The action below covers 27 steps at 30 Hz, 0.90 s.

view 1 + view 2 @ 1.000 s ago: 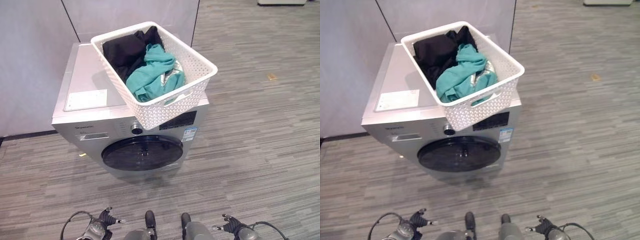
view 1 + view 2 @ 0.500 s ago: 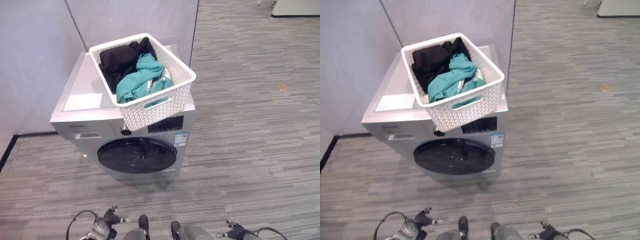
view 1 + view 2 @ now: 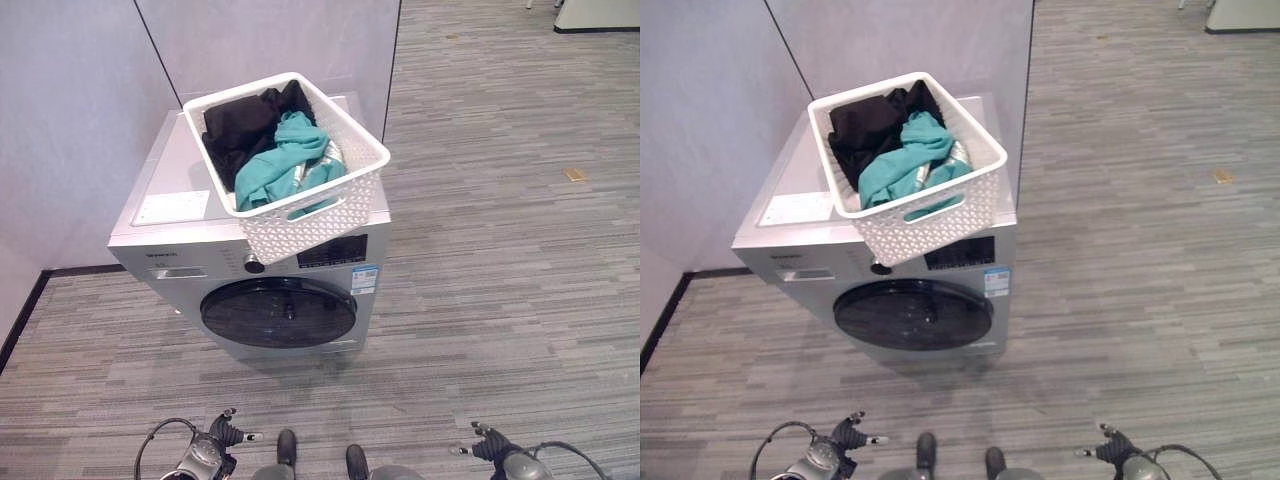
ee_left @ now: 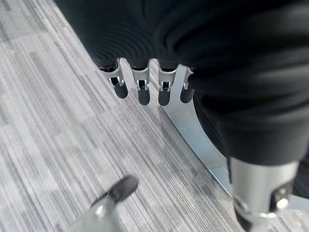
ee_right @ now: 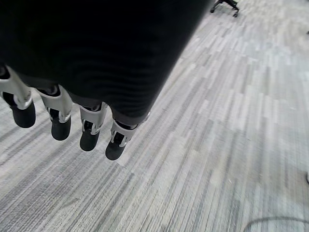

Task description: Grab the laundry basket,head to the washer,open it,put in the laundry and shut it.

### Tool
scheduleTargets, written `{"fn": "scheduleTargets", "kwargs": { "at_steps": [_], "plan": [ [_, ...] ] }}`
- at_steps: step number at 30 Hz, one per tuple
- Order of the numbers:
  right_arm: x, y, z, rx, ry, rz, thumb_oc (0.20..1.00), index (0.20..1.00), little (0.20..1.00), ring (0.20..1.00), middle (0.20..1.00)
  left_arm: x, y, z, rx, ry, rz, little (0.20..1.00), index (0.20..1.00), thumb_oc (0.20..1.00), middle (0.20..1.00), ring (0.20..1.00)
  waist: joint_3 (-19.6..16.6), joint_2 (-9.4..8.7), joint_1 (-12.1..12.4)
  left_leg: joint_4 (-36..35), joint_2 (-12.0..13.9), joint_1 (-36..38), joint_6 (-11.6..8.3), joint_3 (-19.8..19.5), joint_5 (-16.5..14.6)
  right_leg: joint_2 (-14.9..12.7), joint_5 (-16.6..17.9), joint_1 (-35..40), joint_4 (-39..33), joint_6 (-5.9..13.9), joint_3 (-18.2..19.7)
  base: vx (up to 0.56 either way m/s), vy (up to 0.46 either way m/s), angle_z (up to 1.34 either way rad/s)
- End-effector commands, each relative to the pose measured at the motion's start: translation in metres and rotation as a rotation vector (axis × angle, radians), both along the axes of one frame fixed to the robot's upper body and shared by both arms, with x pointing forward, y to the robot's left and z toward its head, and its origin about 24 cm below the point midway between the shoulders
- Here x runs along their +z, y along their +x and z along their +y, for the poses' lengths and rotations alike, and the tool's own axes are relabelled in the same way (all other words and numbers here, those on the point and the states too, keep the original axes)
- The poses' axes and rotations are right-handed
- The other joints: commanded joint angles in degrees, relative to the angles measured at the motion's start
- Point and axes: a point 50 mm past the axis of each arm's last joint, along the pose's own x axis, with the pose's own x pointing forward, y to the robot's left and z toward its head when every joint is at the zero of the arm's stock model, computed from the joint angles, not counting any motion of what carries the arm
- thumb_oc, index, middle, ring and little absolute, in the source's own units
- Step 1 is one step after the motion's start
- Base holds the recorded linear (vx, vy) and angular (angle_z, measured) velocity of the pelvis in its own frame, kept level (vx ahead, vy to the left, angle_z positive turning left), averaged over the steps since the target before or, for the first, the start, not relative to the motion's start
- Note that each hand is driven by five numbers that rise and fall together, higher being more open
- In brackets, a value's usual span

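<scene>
White lattice plastic, the laundry basket (image 3: pixel 300 190) sits askew on top of the silver washer (image 3: pixel 190 250), its near corner overhanging the front, black and teal laundry (image 3: pixel 285 160) heaped inside. Over the last second the whole scene has drifted, so the robot has shifted its stance; basket and machine have stayed put. The round door (image 3: pixel 278 312) is closed. Left hand (image 4: pixel 140 84) and right hand (image 5: pixel 63 118) hang low with relaxed, empty fingers, so opening comes next, I'd guess.

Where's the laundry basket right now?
The laundry basket sits on top of the washer, toward its front right corner, overhanging the front edge above the round door.
</scene>
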Motion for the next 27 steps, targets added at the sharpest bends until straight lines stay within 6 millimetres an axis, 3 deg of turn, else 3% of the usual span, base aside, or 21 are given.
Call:
{"fn": "scheduleTargets", "kwargs": {
  "at_steps": [1,2,10,14,18,19,20,21,22,23,25,26,27],
  "plan": [
    [0.002,0.011,0.012,0.030,0.042,-0.066,1.000,1.000,1.000,1.000,1.000,0.011,0.015,0.018,0.061,0.021,-0.079,1.000,1.000,1.000,1.000,1.000,-0.7,-4.53,1.3,4.5,-2.0,-4.0,1.84,2.1,-3.3,-6.6,-4.9,1.0,2.5,7.73,2.5,0.07,0.131,-0.48],
    [0.004,0.016,0.022,0.066,0.068,-0.094,1.000,1.000,1.000,1.000,1.000,0.012,0.012,0.027,0.086,0.038,-0.077,1.000,1.000,1.000,1.000,1.000,-0.9,-5.03,1.4,2.2,-2.4,-2.5,2.26,3.1,-3.1,-7.0,-4.5,0.9,2.2,8.41,2.7,0.05,0.090,-0.41],
    [0.019,0.027,0.018,0.065,0.064,-0.209,1.000,1.000,1.000,1.000,1.000,0.020,0.021,0.031,0.068,0.052,-0.143,1.000,1.000,1.000,1.000,1.000,-0.8,-5.26,0.8,0.3,-2.8,-2.0,2.56,3.5,-2.9,-7.8,-3.9,-0.3,2.1,9.43,2.4,0.02,0.072,-0.07],
    [0.040,0.020,-0.005,-0.007,0.014,-0.318,1.000,1.000,1.000,1.000,1.000,0.041,0.032,0.038,0.083,-0.002,-0.301,1.000,1.000,1.000,1.000,1.000,-0.7,-5.44,0.9,0.3,-3.1,-2.0,2.71,3.0,-3.2,-8.5,-3.5,0.1,1.2,10.02,1.2,0.02,0.034,0.08],
    [0.070,0.021,-0.032,-0.100,-0.066,-0.465,1.000,1.000,1.000,1.000,1.000,0.077,0.036,0.060,0.140,-0.022,-0.490,1.000,1.000,1.000,1.000,1.000,-1.0,-5.59,1.5,0.3,-3.3,-1.8,2.74,2.5,-3.4,-9.0,-3.5,0.9,0.3,10.10,0.2,0.02,-0.003,0.11],
    [0.088,0.025,-0.043,-0.120,-0.112,-0.550,1.000,1.000,1.000,1.000,1.000,0.094,0.038,0.070,0.169,-0.015,-0.570,1.000,1.000,1.000,1.000,1.000,-1.4,-5.59,1.6,0.3,-3.2,-1.6,2.73,2.5,-3.5,-9.2,-3.5,1.1,0.1,10.07,0.0,0.03,0.000,0.01],
    [0.088,0.025,-0.043,-0.120,-0.113,-0.549,1.000,1.000,1.000,1.000,1.000,0.094,0.037,0.070,0.169,-0.015,-0.568,1.000,1.000,1.000,1.000,1.000,-1.3,-5.62,1.6,0.3,-3.3,-1.5,2.74,2.4,-3.6,-9.2,-3.6,1.2,0.0,10.08,-0.1,0.00,0.000,0.00],
    [0.106,0.031,-0.050,-0.119,-0.160,-0.625,1.000,1.000,1.000,1.000,1.000,0.109,0.039,0.081,0.184,0.021,-0.634,1.000,1.000,1.000,1.000,1.000,-1.5,-5.66,1.7,0.3,-3.1,-1.6,2.70,2.4,-3.2,-9.1,-3.3,1.2,-0.1,9.92,-0.1,0.00,0.000,0.00],
    [0.106,0.030,-0.050,-0.120,-0.160,-0.623,1.000,1.000,1.000,1.000,1.000,0.109,0.039,0.081,0.184,0.021,-0.632,1.000,1.000,1.000,1.000,1.000,-1.6,-5.73,1.7,0.3,-3.2,-1.4,2.72,2.3,-3.8,-9.3,-3.8,1.5,-0.2,9.94,-0.2,0.00,0.000,0.00],
    [0.130,0.036,-0.057,-0.120,-0.218,-0.721,1.000,1.000,1.000,1.000,1.000,0.127,0.043,0.091,0.202,0.055,-0.714,1.000,1.000,1.000,1.000,1.000,-1.8,-5.82,1.7,0.3,-3.3,-1.2,2.72,2.1,-3.9,-9.3,-3.9,1.7,-0.3,9.80,-0.4,0.05,-0.013,0.04],
    [0.154,0.045,-0.060,-0.115,-0.254,-0.830,1.000,1.000,1.000,1.000,1.000,0.148,0.050,0.100,0.197,0.095,-0.800,1.000,1.000,1.000,1.000,1.000,-1.8,-5.84,1.7,0.3,-3.1,-1.4,2.66,1.9,-3.4,-9.3,-3.6,1.7,-0.5,9.67,-0.5,0.00,-0.017,0.05],
    [0.154,0.044,-0.060,-0.116,-0.254,-0.828,1.000,1.000,1.000,1.000,1.000,0.148,0.050,0.100,0.196,0.095,-0.799,1.000,1.000,1.000,1.000,1.000,-1.9,-5.92,1.7,0.3,-3.2,-1.1,2.68,1.8,-4.1,-9.4,-4.0,2.1,-0.6,9.70,-0.6,-0.04,-0.012,0.04],
    [0.179,0.057,-0.049,-0.049,-0.245,-0.946,1.000,1.000,1.000,1.000,1.000,0.165,0.057,0.108,0.184,0.145,-0.857,1.000,1.000,1.000,1.000,1.000,-1.9,-5.96,1.7,0.3,-3.2,-1.4,2.63,1.8,-3.5,-9.3,-3.6,1.8,-0.7,9.52,-0.4,-0.01,-0.005,0.06]
  ]
}}
